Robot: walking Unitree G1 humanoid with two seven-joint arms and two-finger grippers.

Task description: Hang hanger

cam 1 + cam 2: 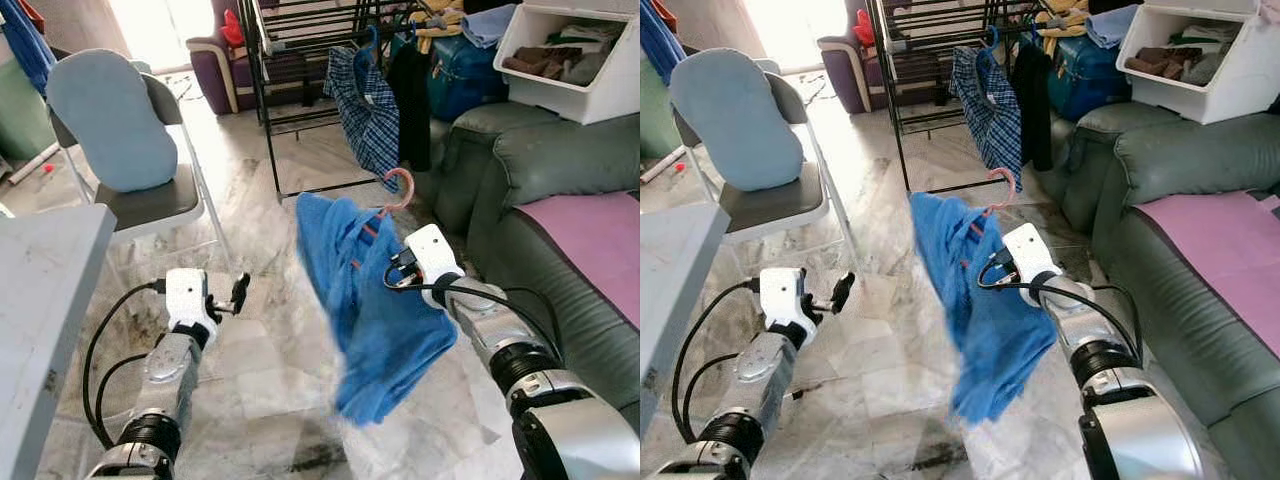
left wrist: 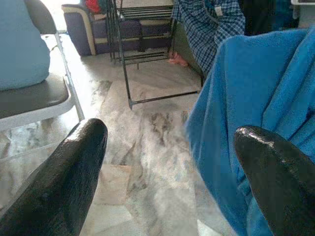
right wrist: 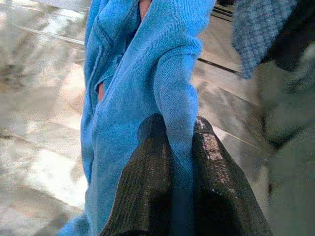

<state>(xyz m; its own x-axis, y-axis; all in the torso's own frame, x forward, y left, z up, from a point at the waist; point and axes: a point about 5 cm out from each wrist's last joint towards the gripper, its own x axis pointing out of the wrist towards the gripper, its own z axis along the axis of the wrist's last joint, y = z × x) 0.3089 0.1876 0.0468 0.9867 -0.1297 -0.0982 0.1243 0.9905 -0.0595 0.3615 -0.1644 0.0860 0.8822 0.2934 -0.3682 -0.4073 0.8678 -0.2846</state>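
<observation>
A blue shirt [image 1: 370, 300] hangs on a pink hanger whose hook [image 1: 402, 188] sticks up above it, in mid-air over the marble floor. My right gripper [image 3: 172, 147] is shut on a fold of the shirt, its fingers [image 3: 147, 172] pinching the cloth. The right wrist [image 1: 430, 258] sits just right of the shirt. My left gripper [image 1: 238, 293] is open at the lower left, apart from the shirt. A black drying rack [image 1: 300, 60] stands ahead, with a blue plaid shirt [image 1: 362, 105] and a dark garment [image 1: 410, 95] hanging on it.
A grey folding chair [image 1: 150, 190] with a pale blue cushion [image 1: 110, 120] stands at left, a grey table edge [image 1: 40, 300] at near left. A green sofa [image 1: 540, 200] with a pink cloth [image 1: 600, 240] fills the right. A white bin [image 1: 570, 50] sits above it.
</observation>
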